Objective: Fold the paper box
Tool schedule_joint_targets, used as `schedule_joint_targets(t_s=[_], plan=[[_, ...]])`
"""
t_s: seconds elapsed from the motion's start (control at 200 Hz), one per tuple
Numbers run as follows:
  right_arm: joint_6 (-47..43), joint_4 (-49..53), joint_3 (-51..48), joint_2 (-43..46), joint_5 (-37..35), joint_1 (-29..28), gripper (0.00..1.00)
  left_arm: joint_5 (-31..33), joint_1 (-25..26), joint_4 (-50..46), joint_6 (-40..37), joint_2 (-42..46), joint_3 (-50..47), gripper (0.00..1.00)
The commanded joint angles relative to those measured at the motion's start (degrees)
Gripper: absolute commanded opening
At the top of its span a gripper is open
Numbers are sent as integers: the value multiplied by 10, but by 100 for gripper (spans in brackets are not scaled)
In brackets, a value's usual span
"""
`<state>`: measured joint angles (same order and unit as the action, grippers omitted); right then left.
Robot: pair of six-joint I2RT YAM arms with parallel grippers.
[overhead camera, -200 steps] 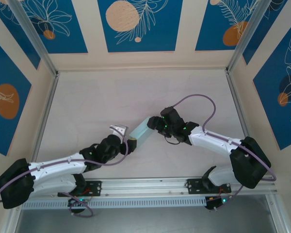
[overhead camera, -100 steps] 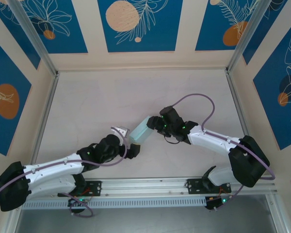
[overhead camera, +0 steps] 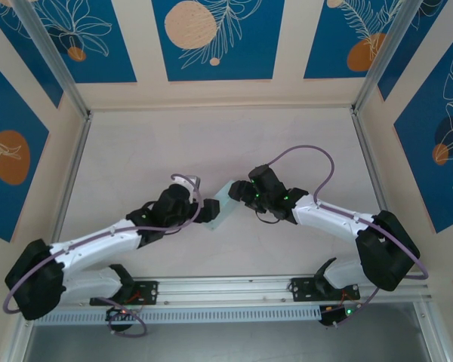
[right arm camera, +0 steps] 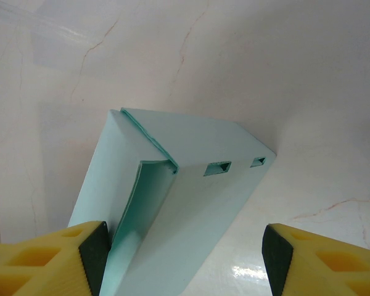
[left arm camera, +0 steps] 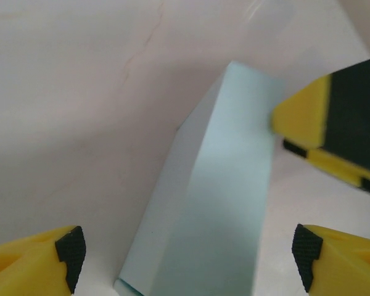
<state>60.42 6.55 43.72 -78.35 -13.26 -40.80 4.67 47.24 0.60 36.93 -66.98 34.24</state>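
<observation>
Left end effector [left arm camera: 188, 259] nearer, agape astride paper box [left arm camera: 234, 160]; right end effector [right arm camera: 185, 256] grip unclear.

Pale marbled tabletop [overhead camera: 174, 151], blue wall panels [overhead camera: 211, 38] with orange discs, metal rail [overhead camera: 226, 286] at near edge

The paper box [overhead camera: 223, 205] is showing as pale light-blue thin card, folded up into a long, flat rectangular sleeve with crisp creases. It is sitting slantwise near the middle of the table [overhead camera: 136, 151], its length running from near-left to far-right. One broad face is carrying two small cut slots beside a gaping layered flap, and the box seems to be tilting off the surface rather than lying flat.
</observation>
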Motion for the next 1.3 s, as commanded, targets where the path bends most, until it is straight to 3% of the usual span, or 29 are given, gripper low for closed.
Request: schedule_joint_targets(t_s=[0.0,0.205,0.405,0.53,0.785,1.295], plan=[[-10,67,-15,-20,-8,-2,67,-32,-7,17,19,-26,3,82],[-7,64,-19,-24,-7,-3,67,-15,-10,44,39,-48,-38,71],[-17,65,-14,-26,-2,-1,67,-17,-10,84,52,-72,-74,50],[-41,75,3,-22,5,9,69,-12,-10,79,48,-79,-78,50],[-105,72,56,-28,78,43,87,2,-9,56,37,-69,-78,50],[-202,74,145,-132,164,93,90,1,-10,49,35,-66,-76,49]])
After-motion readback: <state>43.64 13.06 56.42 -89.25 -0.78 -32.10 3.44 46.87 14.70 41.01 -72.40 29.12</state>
